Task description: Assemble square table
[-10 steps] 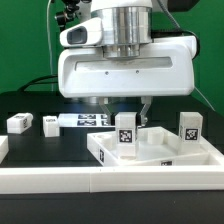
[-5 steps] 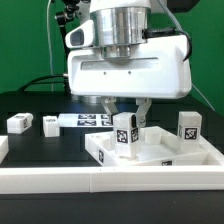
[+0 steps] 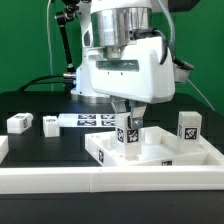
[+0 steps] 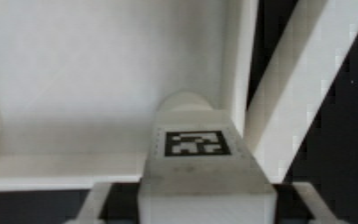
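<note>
**A:** Square table top (image 3: 165,150): where does it lie?

**B:** On the black surface (image 3: 40,145), toward the exterior view's right, just behind the long white rail (image 3: 100,185). Its raised rim faces up.

**A:** And the gripper (image 3: 128,120)?

**B:** It hangs over the part of the top on the exterior view's left, with its fingers pointing down into the top.

**A:** What sits between the jaws?

**B:** One leg (image 3: 126,133), upright, with its lower end inside the rim. I cannot tell whether it touches the floor of the top. The jaws are clamped on its two sides. In the wrist view the leg (image 4: 194,150) fills the gap between them, with the top (image 4: 87,70) beneath.

**A:** Other legs?

**B:** A second leg (image 3: 190,126) stands upright at the top's corner on the exterior view's right, well apart from the jaws. Off the top, a loose leg (image 3: 49,124) lies just beside the marker board (image 3: 90,120). A farther loose leg (image 3: 18,122) lies beyond it, near the exterior view's left edge.
</note>
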